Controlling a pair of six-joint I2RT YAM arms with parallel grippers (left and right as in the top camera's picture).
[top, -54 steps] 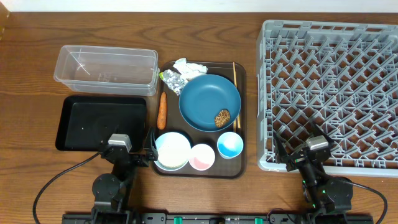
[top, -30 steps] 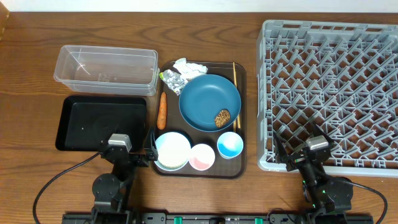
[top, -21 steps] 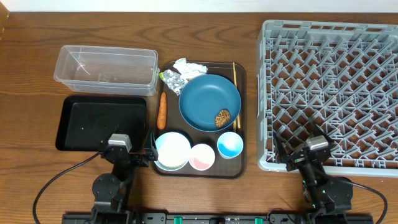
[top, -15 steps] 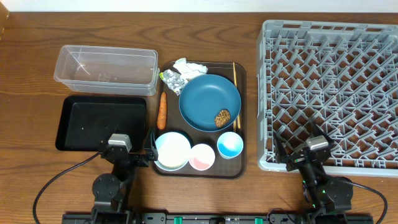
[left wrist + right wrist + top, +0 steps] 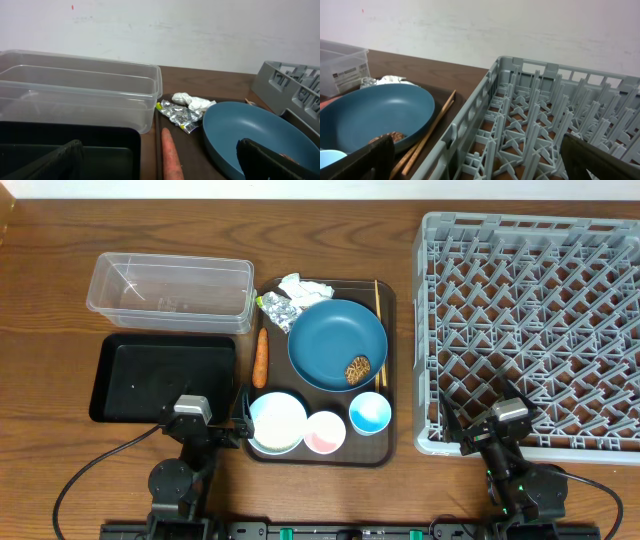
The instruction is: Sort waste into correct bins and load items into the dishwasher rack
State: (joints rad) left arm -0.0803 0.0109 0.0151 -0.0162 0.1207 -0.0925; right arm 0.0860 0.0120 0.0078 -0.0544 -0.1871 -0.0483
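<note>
1. Nothing has moved since the earlier frames.
2. The left hand and right hand both rest released, fingers spread, low over the tabletop.
3. The blue plate sits on the brown tray, left of the grey rack.

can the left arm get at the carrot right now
Probably yes: the carrot lies uncovered at the brown tray's left edge, apart from the blue plate, just ahead of the open left gripper.

Lab bench, wooden table, bare white wall
</note>
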